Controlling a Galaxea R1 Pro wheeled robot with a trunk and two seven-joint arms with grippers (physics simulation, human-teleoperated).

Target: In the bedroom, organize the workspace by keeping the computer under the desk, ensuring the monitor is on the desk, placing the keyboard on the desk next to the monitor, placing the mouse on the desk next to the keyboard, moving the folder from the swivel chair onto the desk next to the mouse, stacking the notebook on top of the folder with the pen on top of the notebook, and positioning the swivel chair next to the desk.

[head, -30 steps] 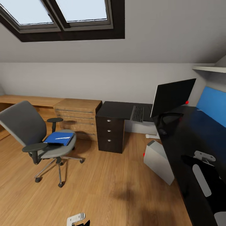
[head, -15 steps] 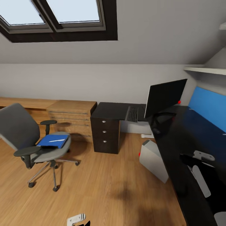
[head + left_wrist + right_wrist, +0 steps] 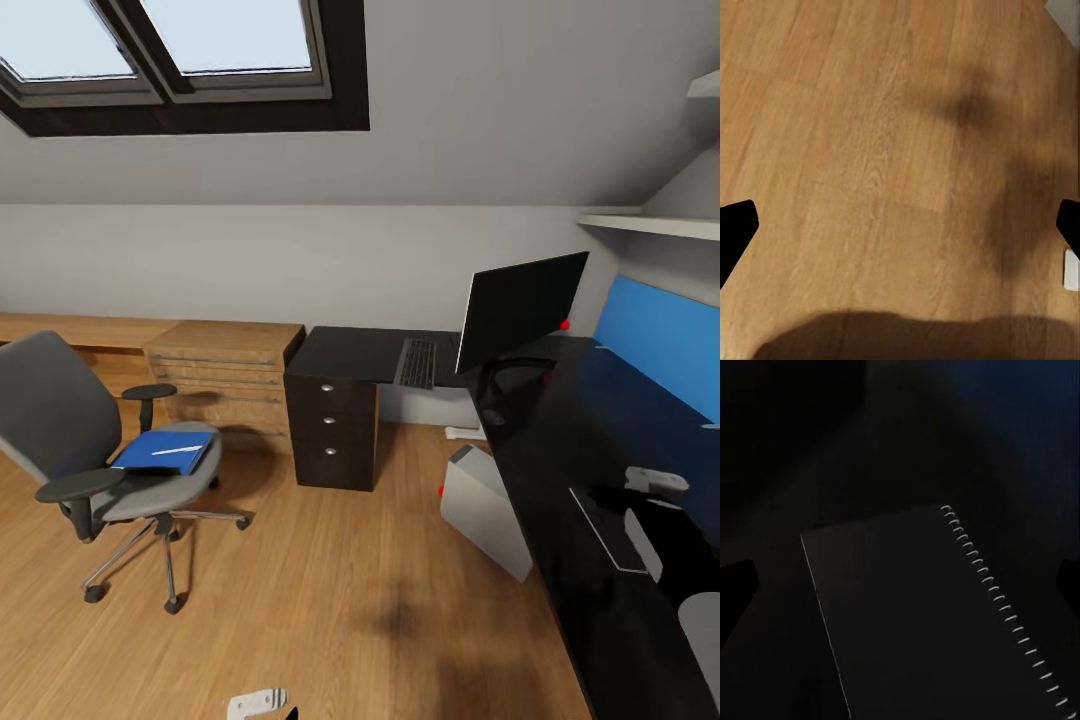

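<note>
Head view. The black L-shaped table is seen at the right, carrying the monitor and, just beside it, the keyboard. A spiral-bound notebook lies on the near part of the table, close to the right gripper. The computer tower stands on the wooden floor against the table's edge. Well apart at the left, the swivel chair bears the blue folder on its seat, with the white pen lying on the folder. A light wooden drawer cabinet stands beside the dark drawer unit. The mouse cannot be made out. The left gripper is cut by the lower edge.

Left wrist view. Bare floor is shown between two widely parted dark fingertips; these jaws are judged released and empty.

Right wrist view. The notebook is seen below, its wire binding catching light; the jaws stand spread to either side, nothing grasped. The grasp is best made across one free edge, descent being kept slow so that the thin cover is not pushed along the glossy top.

Containers. The drawers are closed; their contents cannot be told.
</note>
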